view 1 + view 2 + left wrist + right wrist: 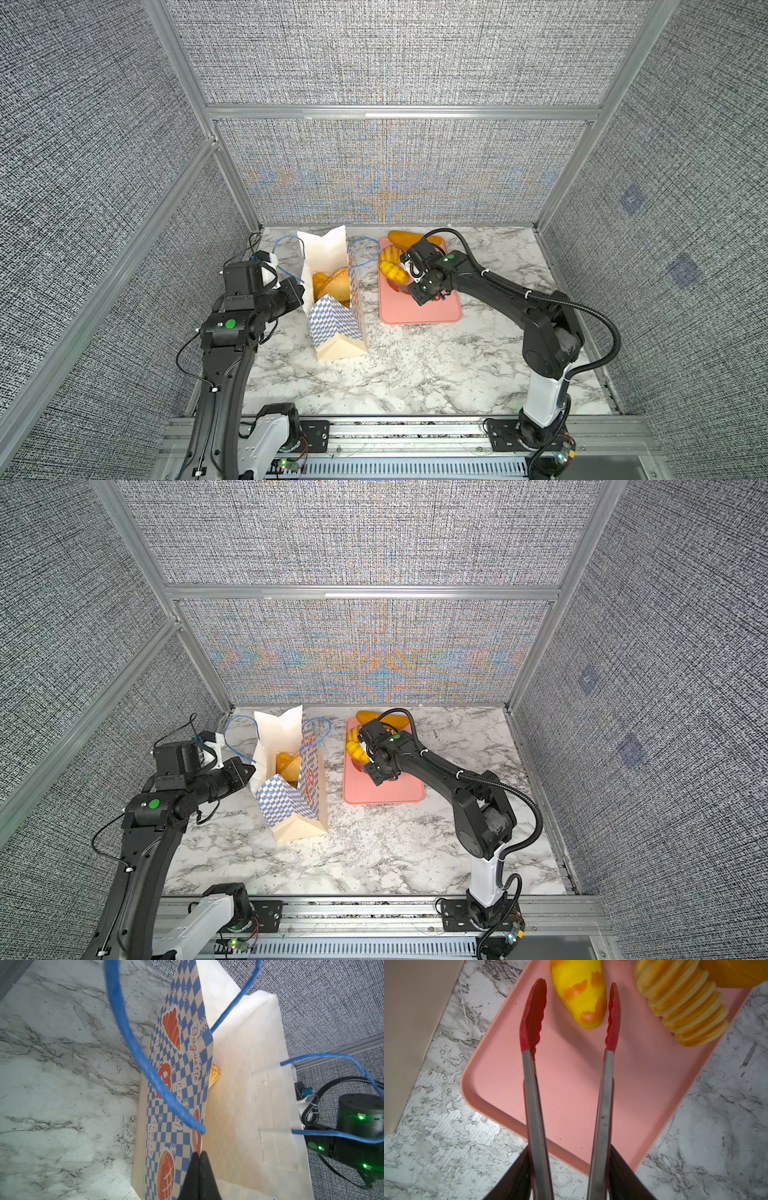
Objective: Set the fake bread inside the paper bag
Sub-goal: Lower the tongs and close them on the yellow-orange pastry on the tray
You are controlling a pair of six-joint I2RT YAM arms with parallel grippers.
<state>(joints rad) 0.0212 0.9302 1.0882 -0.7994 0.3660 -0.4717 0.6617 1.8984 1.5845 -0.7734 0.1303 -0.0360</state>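
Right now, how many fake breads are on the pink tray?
3: a long loaf along the far edge of the tray, a ridged roll in front of it, a yellow bun between the tips of the tongs. The right arm may hide more.

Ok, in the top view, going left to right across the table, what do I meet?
In order: left gripper → paper bag → pink tray → right arm's elbow. The right gripper, holding tongs, overlaps the tray, so it is left out.

Red tongs (532,1095) astride the end of a yellow bread (577,997) — pink tray (500,1084) beneath
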